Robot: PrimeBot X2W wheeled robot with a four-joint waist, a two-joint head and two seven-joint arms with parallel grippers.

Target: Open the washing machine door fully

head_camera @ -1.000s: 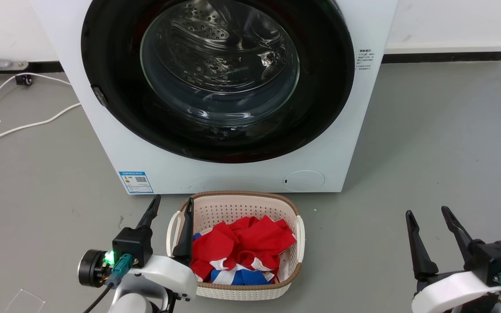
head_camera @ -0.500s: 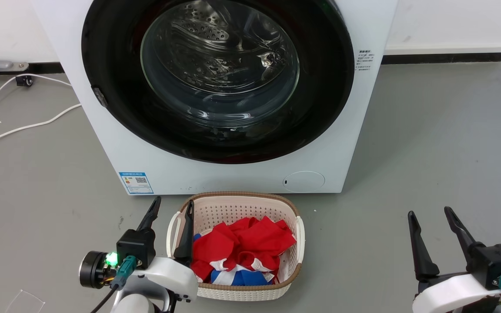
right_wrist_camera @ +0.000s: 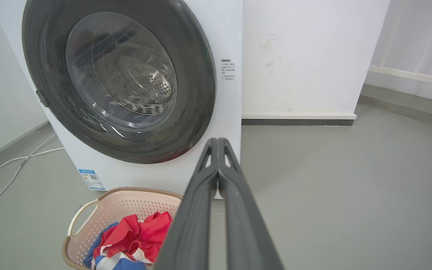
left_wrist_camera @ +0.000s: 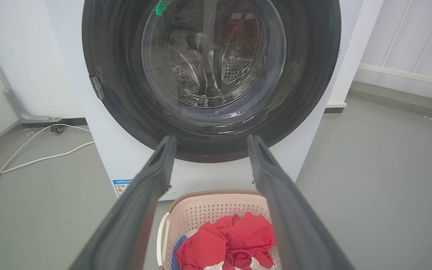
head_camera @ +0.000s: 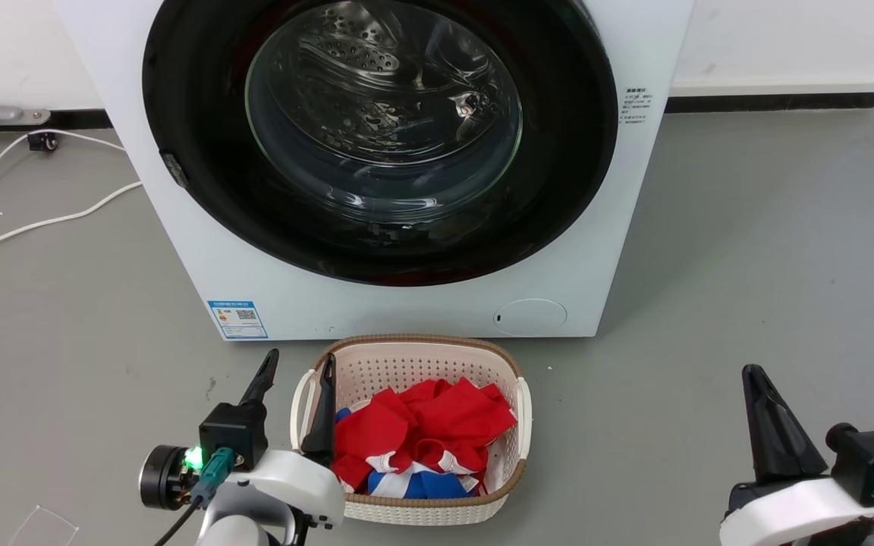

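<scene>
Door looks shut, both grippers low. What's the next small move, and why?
Probably raise the left gripper toward the grey tab on the left rim of the washing machine door. The door sits flush on the washing machine; the open left gripper is on that side, beside the basket, while the right gripper is shut and farther off.
</scene>
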